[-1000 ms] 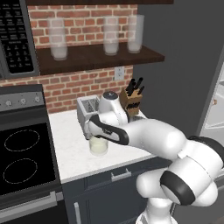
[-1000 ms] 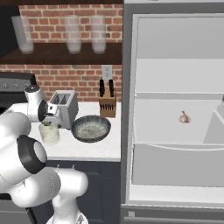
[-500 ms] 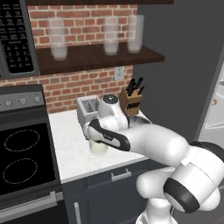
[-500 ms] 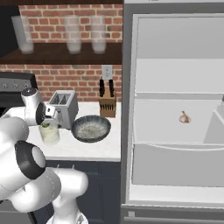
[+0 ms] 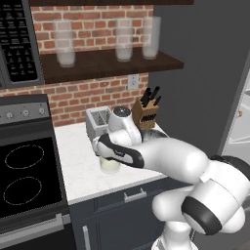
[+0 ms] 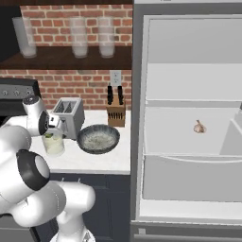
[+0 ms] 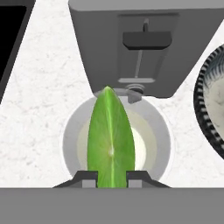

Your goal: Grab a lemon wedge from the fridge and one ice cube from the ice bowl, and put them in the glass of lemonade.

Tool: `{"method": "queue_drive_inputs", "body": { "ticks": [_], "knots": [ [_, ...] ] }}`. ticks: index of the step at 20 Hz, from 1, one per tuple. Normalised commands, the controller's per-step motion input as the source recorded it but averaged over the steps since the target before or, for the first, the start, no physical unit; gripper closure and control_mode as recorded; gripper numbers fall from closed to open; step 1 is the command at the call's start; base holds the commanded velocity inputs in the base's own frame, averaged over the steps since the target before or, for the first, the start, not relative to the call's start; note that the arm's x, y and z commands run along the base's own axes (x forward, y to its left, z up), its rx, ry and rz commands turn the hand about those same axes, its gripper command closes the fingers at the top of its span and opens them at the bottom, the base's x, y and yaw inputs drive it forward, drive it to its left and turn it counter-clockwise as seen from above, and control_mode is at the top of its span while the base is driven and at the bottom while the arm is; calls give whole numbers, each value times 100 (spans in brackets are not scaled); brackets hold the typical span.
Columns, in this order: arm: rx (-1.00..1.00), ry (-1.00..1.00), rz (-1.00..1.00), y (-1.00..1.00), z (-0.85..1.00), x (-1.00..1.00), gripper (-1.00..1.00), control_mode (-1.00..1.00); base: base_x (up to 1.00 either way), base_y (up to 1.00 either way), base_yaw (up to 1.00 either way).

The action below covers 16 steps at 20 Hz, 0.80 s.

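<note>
Gripper (image 7: 111, 176) clamped on the lemon wedge (image 7: 110, 138), the green wedge pinched between the two fingertips and pointing away from the hand, directly above the glass of lemonade (image 7: 115, 142). Held there, by judgement, so that a release drops the wedge straight into the pale liquid; round rim centred under it in the hand view. Not yet let go. Glass placed on the white counter (image 5: 78, 166) just in front of the silver toaster (image 6: 68, 117), with the ice bowl (image 6: 98, 139) beside it to the right, near enough for the later ice cube pick.

Hand view: the only clear look at the wedge, the grip and the alignment over the rim, plus the toaster's lever side and an edge of the bowl. Left base view: glass (image 5: 110, 164) partly hidden under the arm's wrist, stove alongside, frosted glasses on the shelf above. Right base view: the fridge (image 6: 189, 118) standing open, pale shelves, a small garlic-like bulb (image 6: 199, 126) on one shelf, and the speckled contents of the bowl seen whole.
</note>
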Motion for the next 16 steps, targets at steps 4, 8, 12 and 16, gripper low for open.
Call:
{"method": "queue_drive_inputs", "body": {
  "ticks": [4, 8, 12, 16],
  "knots": [
    [0, 0, 0, 0, -21, 1, 100, -100, 0, 0, 0],
    [0, 0, 0, 0, -19, 0, 100, -100, 0, 0, 0],
    [0, 0, 0, 0, -2, 0, 100, -100, 0, 0, 0],
    [0, 0, 0, 0, 0, 0, -100, -100, 0, 0, 0]
  ]
}}
